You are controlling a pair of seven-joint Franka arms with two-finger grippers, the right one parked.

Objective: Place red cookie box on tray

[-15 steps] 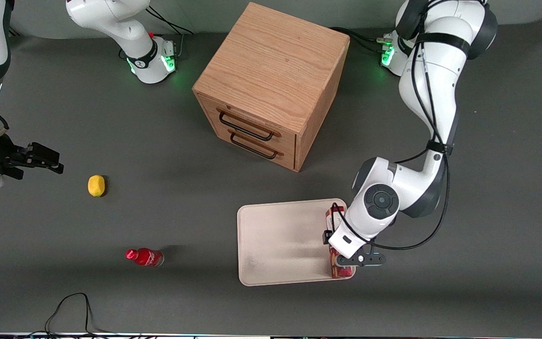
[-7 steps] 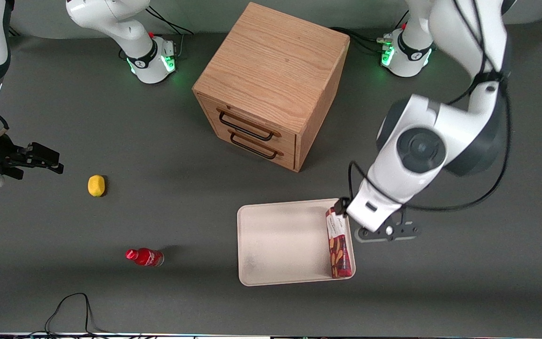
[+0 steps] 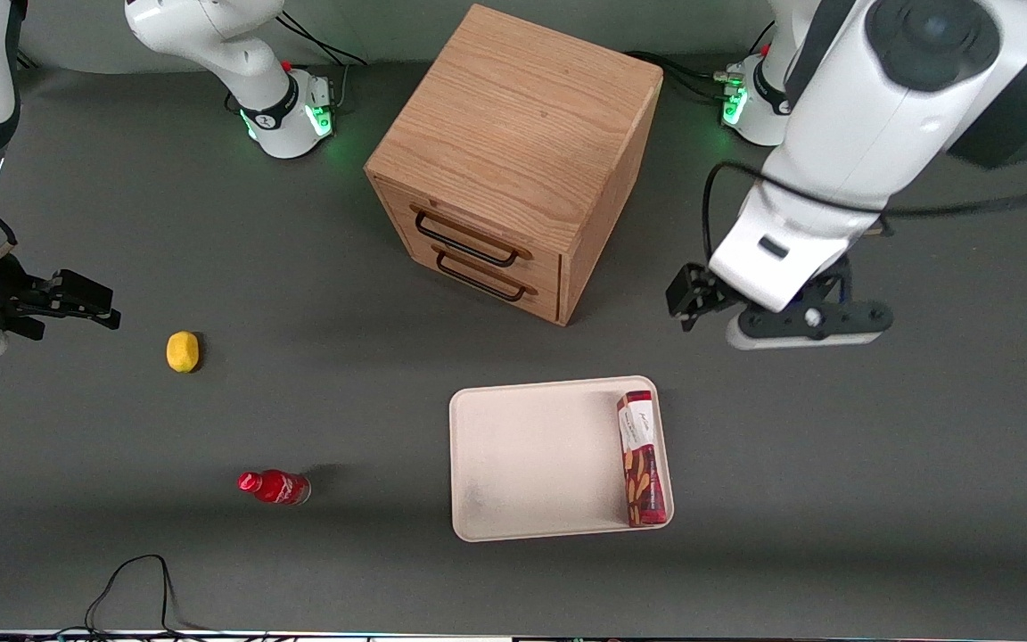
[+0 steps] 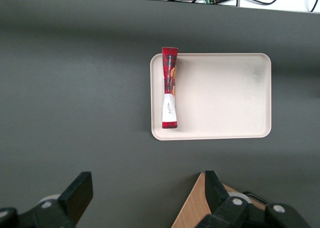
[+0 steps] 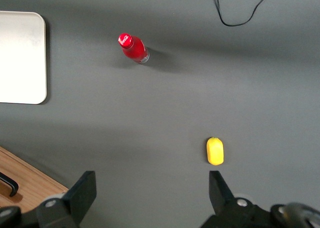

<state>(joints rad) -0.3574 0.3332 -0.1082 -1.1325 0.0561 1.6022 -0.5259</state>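
Front camera: the red cookie box (image 3: 640, 458) lies flat inside the tray (image 3: 531, 459), along its short edge toward the working arm's end. The gripper (image 3: 776, 325), which clasped the box a second ago, has since let go and risen, and now hangs nearer to the camera than the tray, beside the wooden drawer cabinet (image 3: 513, 160). Wrist camera: its two fingers (image 4: 77, 193) stand spread wide with nothing between them, high above the box (image 4: 169, 94) resting in the tray (image 4: 225, 96).
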